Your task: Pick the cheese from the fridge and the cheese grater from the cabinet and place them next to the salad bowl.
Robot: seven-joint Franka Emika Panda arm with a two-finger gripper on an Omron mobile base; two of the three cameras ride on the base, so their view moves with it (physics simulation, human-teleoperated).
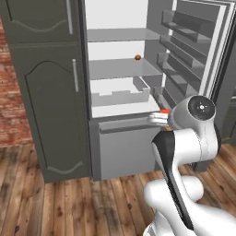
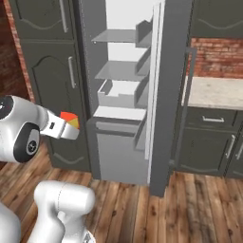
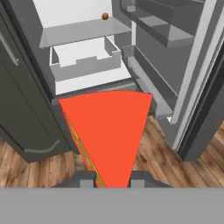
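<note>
Jaws: my gripper (image 3: 113, 178) is clamped on the cheese (image 3: 109, 131).
Ahead: open fridge (image 1: 117, 110), pale drawer (image 3: 85, 61).
Shelf: small brown ball (image 3: 105, 16).

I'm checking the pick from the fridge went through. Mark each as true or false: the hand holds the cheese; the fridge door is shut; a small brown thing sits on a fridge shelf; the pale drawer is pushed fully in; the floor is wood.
1. The hand holds the cheese. True.
2. The fridge door is shut. False: it stands open.
3. A small brown thing sits on a fridge shelf. True.
4. The pale drawer is pushed fully in. False: it sticks out past the shelf above it.
5. The floor is wood. True.
</note>
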